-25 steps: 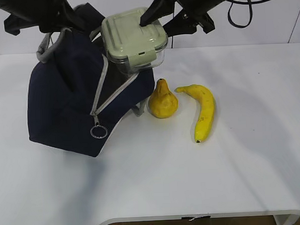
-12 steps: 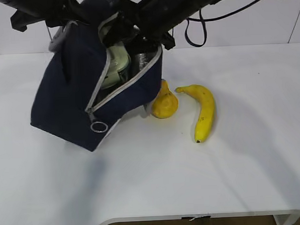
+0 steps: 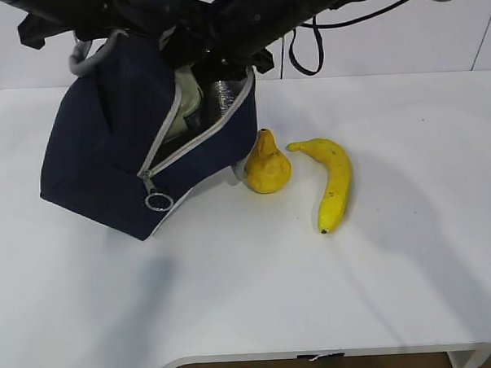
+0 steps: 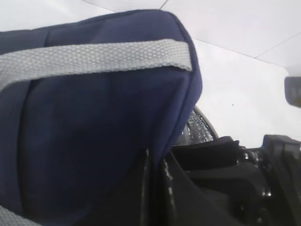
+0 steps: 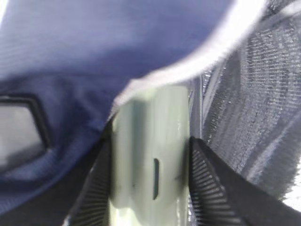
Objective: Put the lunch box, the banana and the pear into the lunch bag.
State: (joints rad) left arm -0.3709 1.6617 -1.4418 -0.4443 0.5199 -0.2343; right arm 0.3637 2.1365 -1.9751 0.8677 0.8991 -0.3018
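Right wrist view shows our right gripper [image 5: 150, 188] reaching into the lunch bag [image 3: 98, 166], fingers [image 5: 96, 188] clamping the lunch box [image 5: 150, 155]; our left gripper's pinched fingers hold the bag's top.

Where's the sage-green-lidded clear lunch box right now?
Exterior view, upper left: the green-lidded lunch box sits inside the open navy fabric lunch bag, clamped between the right gripper fingers.
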